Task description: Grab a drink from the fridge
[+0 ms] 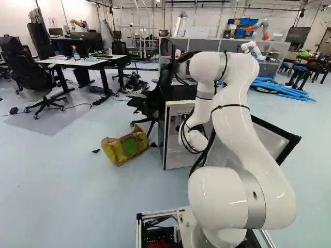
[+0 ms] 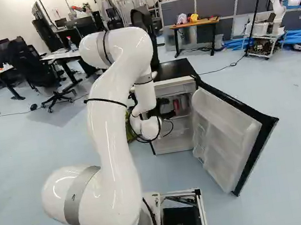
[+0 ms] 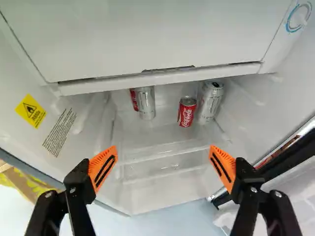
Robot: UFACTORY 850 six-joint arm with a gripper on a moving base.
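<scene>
Pale shelf [image 3: 165, 133] inside the fridge [image 3: 261, 93], bearing four standing cans in two groups set apart. First group: a silver can [image 3: 146, 104] partly covering a partly red can [image 3: 134, 100]. Second group: a short red can [image 3: 187, 114] just beside a taller silver can [image 3: 210, 104].

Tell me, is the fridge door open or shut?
Open: the door stands swung out from the fridge, and cans show inside.
</scene>
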